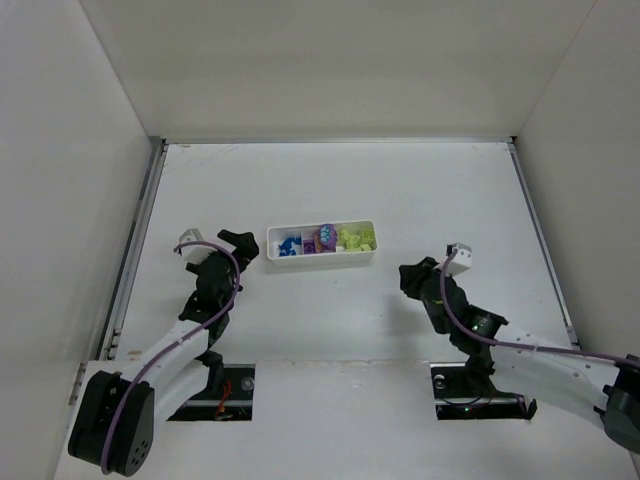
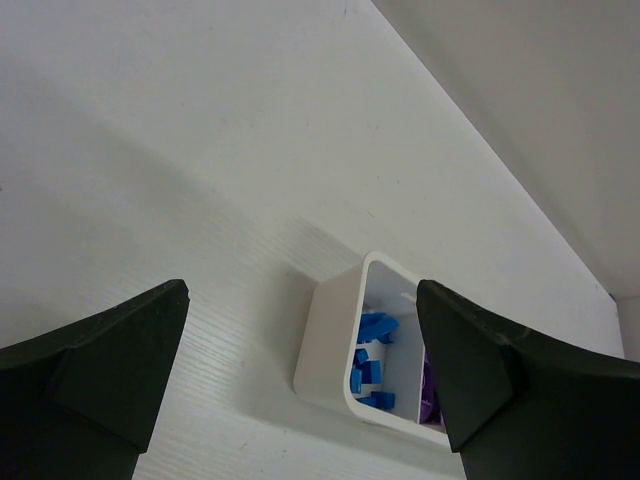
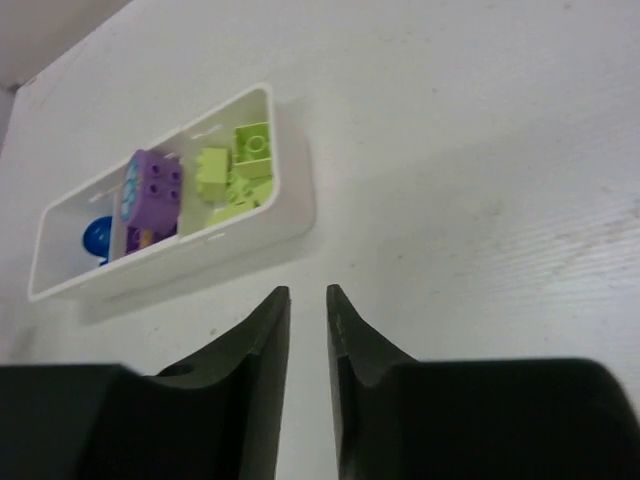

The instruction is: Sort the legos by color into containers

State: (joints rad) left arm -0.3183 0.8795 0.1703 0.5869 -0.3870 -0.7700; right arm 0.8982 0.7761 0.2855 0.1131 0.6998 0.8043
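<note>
The white three-compartment tray (image 1: 320, 259) lies mid-table. Its left compartment holds blue legos (image 1: 288, 244), the middle one purple legos (image 1: 326, 238), the right one lime-yellow legos (image 1: 356, 238). My left gripper (image 1: 243, 250) is open and empty, just left of the tray's left end; its wrist view shows the gripper (image 2: 302, 290) over the tray wall (image 2: 325, 345) and the blue bricks (image 2: 370, 360). My right gripper (image 1: 408, 278) is slightly open and empty, to the right of and nearer than the tray. Its wrist view shows the gripper (image 3: 308, 290), the tray (image 3: 200, 250), lime bricks (image 3: 235, 175) and purple bricks (image 3: 152, 190).
White walls enclose the table on the left, back and right. No loose bricks show on the tabletop (image 1: 400, 190). The arm bases sit at the near edge.
</note>
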